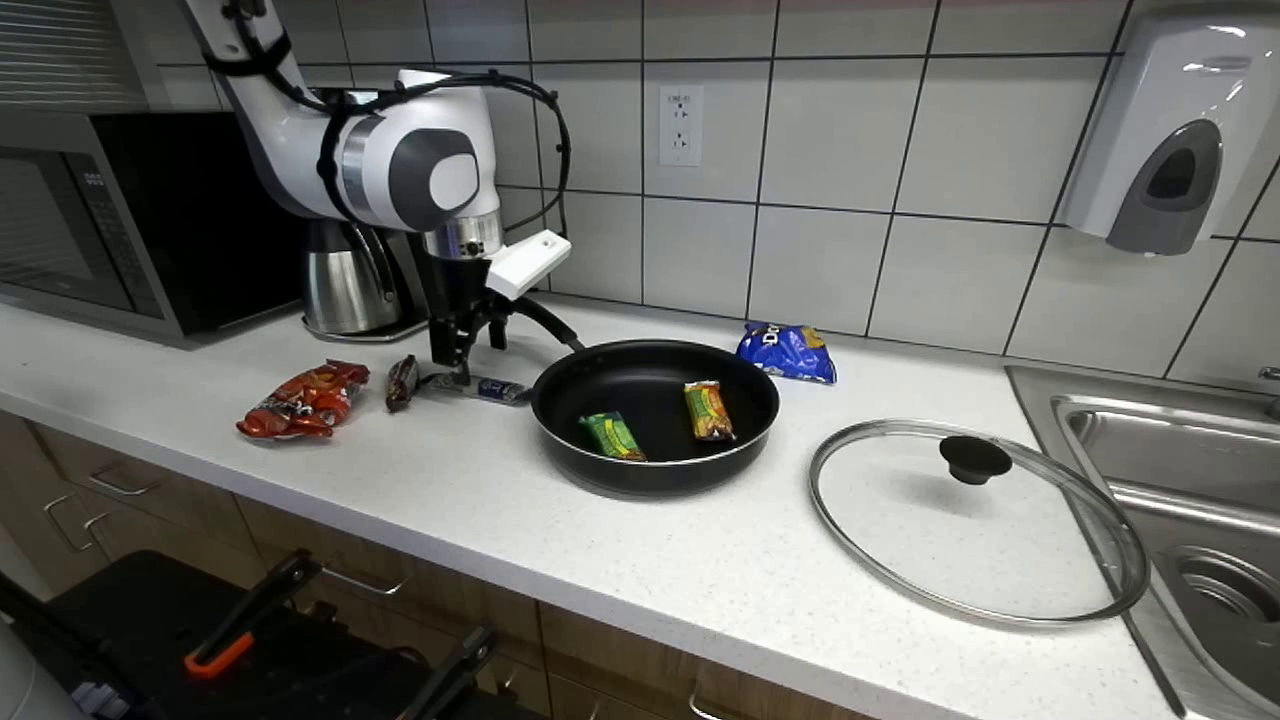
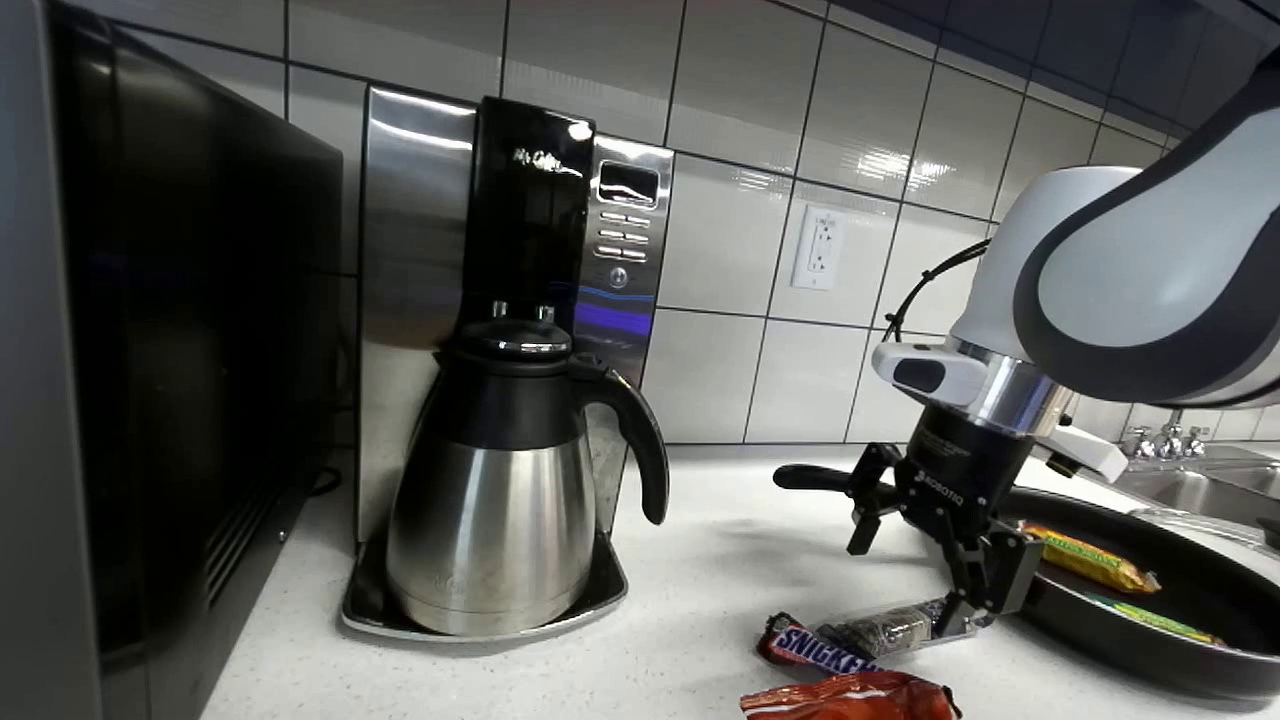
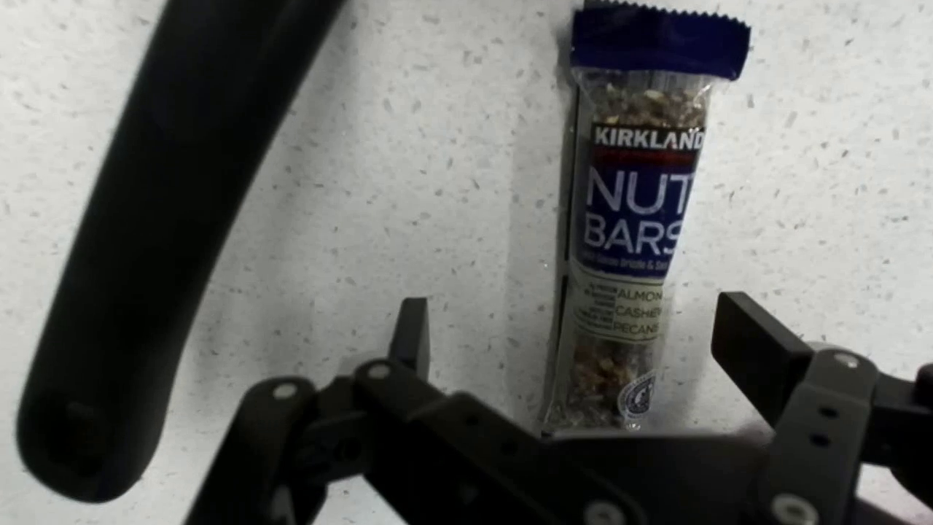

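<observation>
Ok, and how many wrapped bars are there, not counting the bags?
4: a green bar and a yellow bar in the frying pan; on the countertop, by the open tool, the Kirkland nut bar, with the Snickers bar near its end. Any under other things wouldn't show.

Well back, an exterior view looks down on the gripper [image 1: 478,355]; low and nearer it, an exterior view faces the coffee maker [image 2: 525,230] — both share gripper and pan [image 1: 658,405] — and the wrist view peers down at the snack bar [image 3: 627,219] beneath.

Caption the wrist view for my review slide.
Open hand framing a wrapped Kirkland nut bar on the speckled counter, black pan handle at picture left.
</observation>
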Robot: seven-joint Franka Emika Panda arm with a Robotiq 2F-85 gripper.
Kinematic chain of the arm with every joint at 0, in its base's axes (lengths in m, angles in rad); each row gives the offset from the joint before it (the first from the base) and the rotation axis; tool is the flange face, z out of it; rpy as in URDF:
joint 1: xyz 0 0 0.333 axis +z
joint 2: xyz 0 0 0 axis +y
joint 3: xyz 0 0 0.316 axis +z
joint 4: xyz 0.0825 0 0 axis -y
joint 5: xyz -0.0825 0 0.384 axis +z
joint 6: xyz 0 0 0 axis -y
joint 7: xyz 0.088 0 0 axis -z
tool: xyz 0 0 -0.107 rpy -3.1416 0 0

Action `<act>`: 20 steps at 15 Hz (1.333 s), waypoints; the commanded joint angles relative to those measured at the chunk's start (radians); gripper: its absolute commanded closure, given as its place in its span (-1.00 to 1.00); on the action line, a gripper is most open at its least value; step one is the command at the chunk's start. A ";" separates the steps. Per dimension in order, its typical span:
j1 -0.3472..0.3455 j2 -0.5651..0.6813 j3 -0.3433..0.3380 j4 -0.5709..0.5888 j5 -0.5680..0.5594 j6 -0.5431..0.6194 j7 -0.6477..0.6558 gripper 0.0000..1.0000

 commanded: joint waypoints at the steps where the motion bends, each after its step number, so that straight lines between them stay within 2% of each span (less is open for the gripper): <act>1: -0.002 0.009 -0.009 0.023 -0.070 -0.054 0.025 -1.00; 8: -0.008 -0.001 0.004 0.013 -0.092 -0.088 0.014 -1.00; 9: -0.005 -0.003 0.000 0.012 -0.097 -0.086 0.018 -0.50; 10: -0.005 -0.003 -0.001 0.012 -0.099 -0.085 0.019 -0.47; 19: -0.007 -0.013 0.006 0.014 -0.114 -0.109 0.006 0.94; 20: -0.019 -0.025 0.018 0.010 -0.100 -0.114 -0.016 0.98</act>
